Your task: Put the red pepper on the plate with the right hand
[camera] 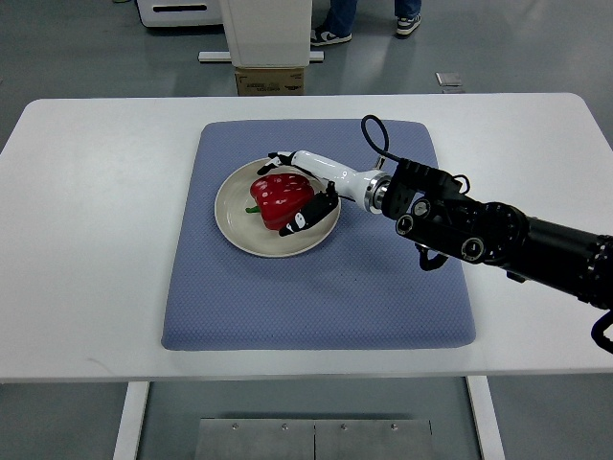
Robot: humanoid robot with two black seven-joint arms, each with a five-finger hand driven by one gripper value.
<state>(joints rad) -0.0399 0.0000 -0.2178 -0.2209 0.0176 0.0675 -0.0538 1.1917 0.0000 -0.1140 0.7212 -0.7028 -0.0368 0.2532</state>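
A red pepper (279, 195) with a green stem lies on the cream plate (236, 234), a little right of the plate's centre. My right hand (284, 192) reaches in from the right over the plate's rim. Its white fingers (274, 157) curl over the far side of the pepper and the dark thumb (299, 221) is by its near side, with the hand open around the pepper. The pepper appears to rest on the plate. No left arm shows.
The plate sits on a blue-grey mat (316, 287) in the middle of a white table (86, 240). Beyond the table's far edge stand a cardboard box (270, 81) and a white cabinet base, with a person's shoes (330, 36) on the floor.
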